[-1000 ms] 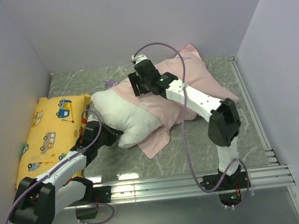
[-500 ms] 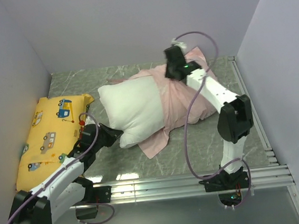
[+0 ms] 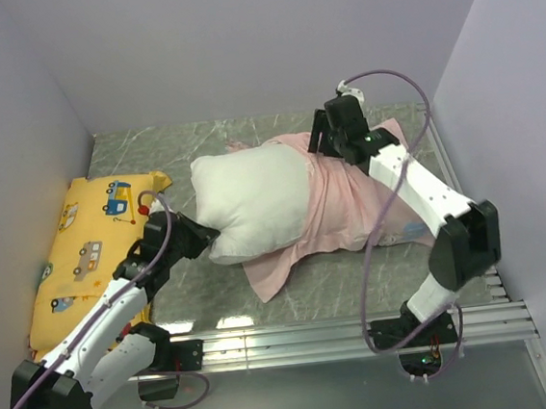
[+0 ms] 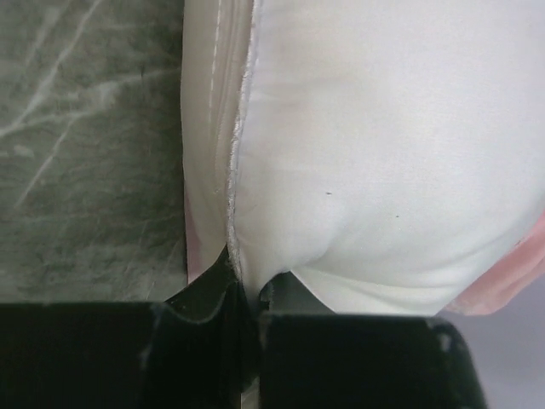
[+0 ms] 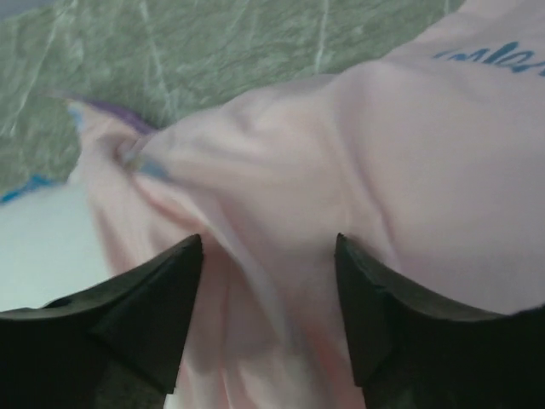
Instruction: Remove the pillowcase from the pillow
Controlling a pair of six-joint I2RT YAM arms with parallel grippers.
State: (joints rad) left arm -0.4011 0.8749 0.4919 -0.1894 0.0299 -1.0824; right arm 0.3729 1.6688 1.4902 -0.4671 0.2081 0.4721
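Pinching the pillow [image 4: 383,153] by its edge: left gripper [image 4: 248,288].

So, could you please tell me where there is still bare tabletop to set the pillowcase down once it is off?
Bare table runs along the back wall, widest at the far left beyond the yellow pillow. A second strip lies between the pillowcase and the near rail. The middle is filled by the pillow.
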